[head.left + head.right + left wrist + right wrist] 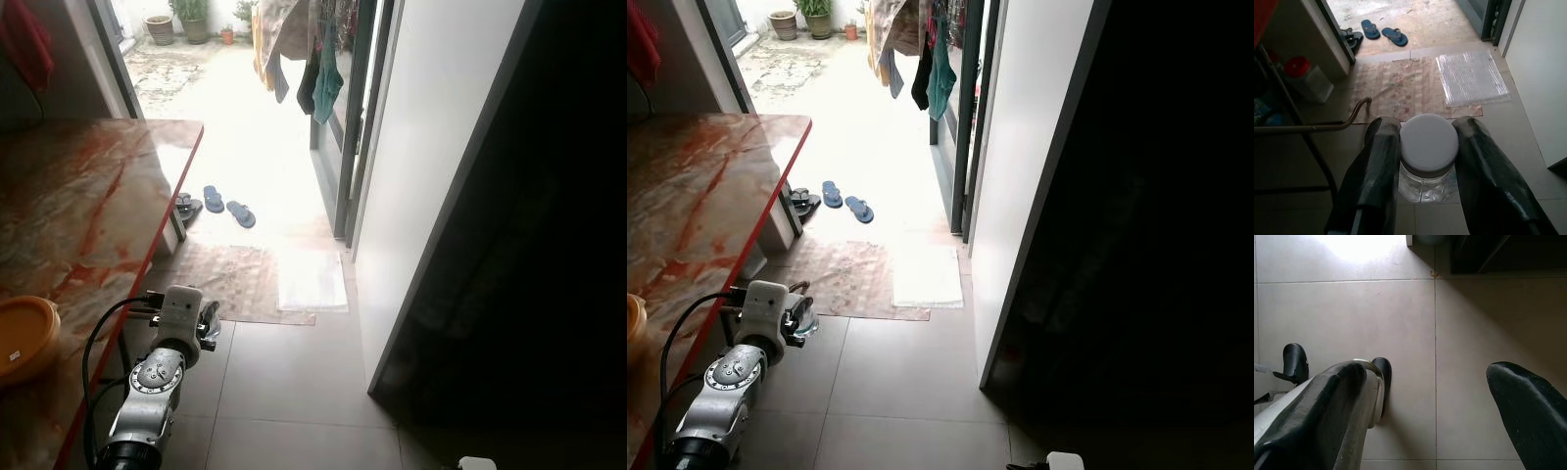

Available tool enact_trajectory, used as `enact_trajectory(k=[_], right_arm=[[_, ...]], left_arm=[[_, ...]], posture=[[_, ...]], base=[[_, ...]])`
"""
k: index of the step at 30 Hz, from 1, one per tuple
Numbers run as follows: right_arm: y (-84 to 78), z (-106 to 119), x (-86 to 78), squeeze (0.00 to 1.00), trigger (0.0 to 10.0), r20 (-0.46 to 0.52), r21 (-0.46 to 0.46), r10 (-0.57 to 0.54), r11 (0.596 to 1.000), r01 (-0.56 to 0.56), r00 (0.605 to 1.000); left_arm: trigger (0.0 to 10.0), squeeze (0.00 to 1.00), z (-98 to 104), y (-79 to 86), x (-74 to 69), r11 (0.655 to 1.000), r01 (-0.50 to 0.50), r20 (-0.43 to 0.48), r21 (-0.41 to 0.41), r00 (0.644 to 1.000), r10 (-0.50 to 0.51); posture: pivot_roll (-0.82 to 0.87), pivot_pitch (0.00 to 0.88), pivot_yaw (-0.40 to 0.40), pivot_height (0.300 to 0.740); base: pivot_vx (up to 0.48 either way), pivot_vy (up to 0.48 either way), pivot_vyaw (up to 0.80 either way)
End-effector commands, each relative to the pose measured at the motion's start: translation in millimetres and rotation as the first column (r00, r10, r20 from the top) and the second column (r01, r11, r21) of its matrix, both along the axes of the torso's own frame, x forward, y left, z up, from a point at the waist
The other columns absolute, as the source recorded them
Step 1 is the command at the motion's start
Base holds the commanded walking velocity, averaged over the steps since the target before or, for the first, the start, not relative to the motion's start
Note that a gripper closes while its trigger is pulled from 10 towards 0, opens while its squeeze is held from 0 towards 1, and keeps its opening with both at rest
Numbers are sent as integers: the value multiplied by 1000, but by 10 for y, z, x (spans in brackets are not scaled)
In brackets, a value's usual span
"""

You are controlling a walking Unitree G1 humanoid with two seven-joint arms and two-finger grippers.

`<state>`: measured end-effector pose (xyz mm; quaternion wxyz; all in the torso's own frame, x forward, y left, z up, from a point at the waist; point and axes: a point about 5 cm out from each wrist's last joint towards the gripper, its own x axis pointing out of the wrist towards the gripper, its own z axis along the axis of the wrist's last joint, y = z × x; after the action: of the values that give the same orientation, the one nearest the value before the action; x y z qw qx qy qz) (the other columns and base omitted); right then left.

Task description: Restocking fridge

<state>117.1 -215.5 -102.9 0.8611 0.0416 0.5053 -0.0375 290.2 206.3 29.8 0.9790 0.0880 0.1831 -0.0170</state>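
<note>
Left gripper (1427, 147) pinches a clear jar (1428, 152) with a white lid; right gripper (1425, 396) hangs spread above floor tiles (1400, 308).

Orange bowl (24, 338) on marble table (88, 196)

1. My left tool (1429, 147) holds a clear jar (1427, 182) by its white lid (1429, 143).
2. Below it I see floor tiles, a mat (1400, 88) and blue sandals (1382, 32).

Pale tiled floor (284, 382), a red-veined marble table (78, 196), and sunlight through an open doorway (245, 108) onto a mat (235, 279).
</note>
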Motion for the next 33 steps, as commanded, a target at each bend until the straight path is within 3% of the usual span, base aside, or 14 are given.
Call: enact_trajectory(k=[1, 4, 9, 14, 16, 24, 33], right_arm=[[-7, -13, -45, 0, 10000, -5, -2, -37, 999, 37, 999], [-9, -15, -51, 0, 10000, -6, -5, -48, 999, 47, 999], [0, -24, -69, 0, 10000, -16, -10, -67, 998, 67, 998], [15, -30, -82, 0, 10000, -15, -7, -85, 996, 85, 996], [23, -36, -97, 0, 10000, -16, -8, -97, 995, 96, 995], [11, -43, -127, 0, 10000, -27, -16, -112, 994, 112, 993], [-4, -42, -127, 0, 10000, -30, -15, -125, 992, 124, 992]], left_arm=[[10000, 0, -214, -15, -78, 1000, 7, -96, -11, 995, -8], [10000, 0, -368, -31, -169, 1000, 10, -166, -5, 986, -11], [10000, 0, -715, 3, -474, 999, -38, -351, 10, 936, 40], [10000, 0, -841, 43, -638, 998, -67, -425, 19, 903, 69], [10000, 0, -931, 78, -778, 994, -105, -475, 27, 874, 105], [10000, 0, -972, 60, -833, 994, -100, -497, 30, 862, 102], [10000, 0, -995, 101, -880, 993, -108, -521, 39, 846, 113]], posture=[[-66, 0, -18, 740], [-69, 0, -18, 740], [-90, 0, -7, 740], [-107, 0, 2, 740], [-129, 0, 8, 740], [-135, 0, 14, 740], [-154, 0, 30, 740]], base=[[0, 0, 0], [0, 0, 0], [0, 0, 0], [0, 0, 0], [0, 0, 0], [0, 0, 0], [0, 0, -781]])
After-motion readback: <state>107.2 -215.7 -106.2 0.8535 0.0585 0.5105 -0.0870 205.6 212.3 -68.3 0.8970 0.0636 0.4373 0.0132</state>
